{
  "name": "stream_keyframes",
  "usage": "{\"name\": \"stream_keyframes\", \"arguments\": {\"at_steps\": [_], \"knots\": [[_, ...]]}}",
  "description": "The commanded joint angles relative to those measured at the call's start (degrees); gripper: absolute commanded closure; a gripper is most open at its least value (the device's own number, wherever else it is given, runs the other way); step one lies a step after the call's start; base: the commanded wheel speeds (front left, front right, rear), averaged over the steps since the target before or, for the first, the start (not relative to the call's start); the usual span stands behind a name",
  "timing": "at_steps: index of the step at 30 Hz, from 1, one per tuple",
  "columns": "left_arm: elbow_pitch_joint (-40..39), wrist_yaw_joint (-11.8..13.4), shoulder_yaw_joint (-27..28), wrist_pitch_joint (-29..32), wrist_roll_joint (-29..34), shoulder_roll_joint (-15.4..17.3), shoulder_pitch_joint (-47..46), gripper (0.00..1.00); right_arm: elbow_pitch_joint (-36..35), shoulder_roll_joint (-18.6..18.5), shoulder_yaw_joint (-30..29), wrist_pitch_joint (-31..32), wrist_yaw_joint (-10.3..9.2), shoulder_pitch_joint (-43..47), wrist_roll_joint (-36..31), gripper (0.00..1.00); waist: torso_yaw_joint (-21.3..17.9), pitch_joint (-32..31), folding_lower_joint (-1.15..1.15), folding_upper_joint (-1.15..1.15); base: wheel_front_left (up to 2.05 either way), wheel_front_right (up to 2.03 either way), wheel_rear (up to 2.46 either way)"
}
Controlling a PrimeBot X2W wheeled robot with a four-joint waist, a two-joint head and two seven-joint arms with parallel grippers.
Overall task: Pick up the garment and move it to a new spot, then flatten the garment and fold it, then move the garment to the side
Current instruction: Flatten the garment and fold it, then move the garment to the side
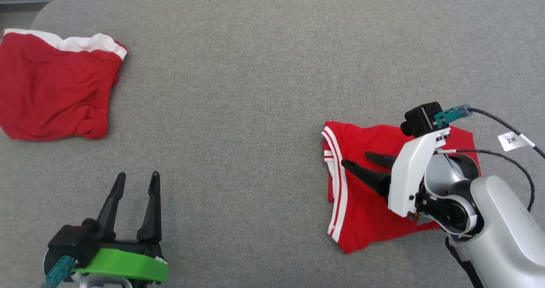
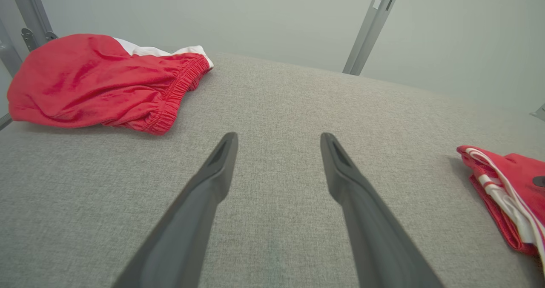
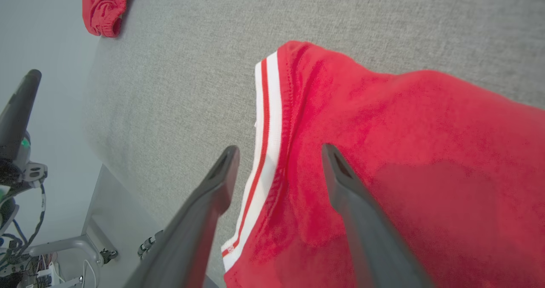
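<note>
The garment (image 1: 362, 194) is a folded red piece with a white striped band along its left edge, lying at the table's right front. The right wrist view shows its band (image 3: 266, 152) running between the fingers, and its corner (image 2: 506, 190) is at the right edge of the left wrist view. My right gripper (image 1: 355, 159) hovers over the garment, pointing left, jaws open and holding nothing; in its own view the gripper (image 3: 279, 149) straddles the band. My left gripper (image 1: 138, 175) rests open at the front left over bare table, also in its own view (image 2: 279, 137).
Another red garment (image 1: 55, 88) with a white band lies bunched at the table's far left, seen too in the left wrist view (image 2: 102, 81). The grey fabric table (image 1: 255, 67) spreads between them. Metal frame posts (image 2: 370, 24) stand behind it.
</note>
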Motion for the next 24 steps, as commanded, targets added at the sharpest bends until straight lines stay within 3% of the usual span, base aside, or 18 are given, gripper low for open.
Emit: {"name": "stream_keyframes", "arguments": {"at_steps": [1, 6, 10, 14, 18, 24], "knots": [[0.06, -0.18, 0.45, -0.14, 0.64, -0.20, 0.49, 0.00, 0.24, -0.17, -0.59, -1.03, 0.02, -0.96, -0.45, 0.00, -0.29, -0.43, 0.00, 0.00, 0.00, 0.00, 0.00], [-0.66, 0.06, 1.20, -0.14, 0.72, -0.25, 1.56, 0.00, -3.61, -1.20, -3.16, -2.89, 0.01, -2.22, 0.30, 0.00, -1.33, -0.71, 0.00, 0.00, 0.00, 0.00, 0.00], [-1.64, 0.42, 1.96, -0.14, 0.58, -0.21, 2.33, 0.00, -9.20, -6.01, -7.24, -0.85, 0.01, 0.90, 0.16, 0.00, -2.25, -0.84, 0.00, 0.00, 0.00, 0.00, 0.00], [-3.07, 0.69, 2.84, -0.14, 0.65, -0.45, 2.93, 0.00, -11.58, -9.69, -15.59, 3.56, 0.02, 5.54, -0.49, 0.00, -3.44, -0.23, 0.00, 0.00, 0.00, 0.00, 0.00], [-4.00, 0.55, 3.07, -0.14, 0.99, -0.48, 2.55, 0.00, -12.17, -10.47, -22.05, 7.15, 0.02, 8.98, -1.27, 0.00, -4.05, 1.05, 0.00, 0.00, 0.00, 0.00, 0.00], [-5.13, 0.06, 3.85, -0.14, 1.49, -0.56, 1.07, 0.00, -13.67, -7.50, -27.56, 12.08, 0.02, 11.23, -1.96, 0.00, -4.66, 3.64, 0.00, 0.00, 0.00, 0.00, 0.00]]}}
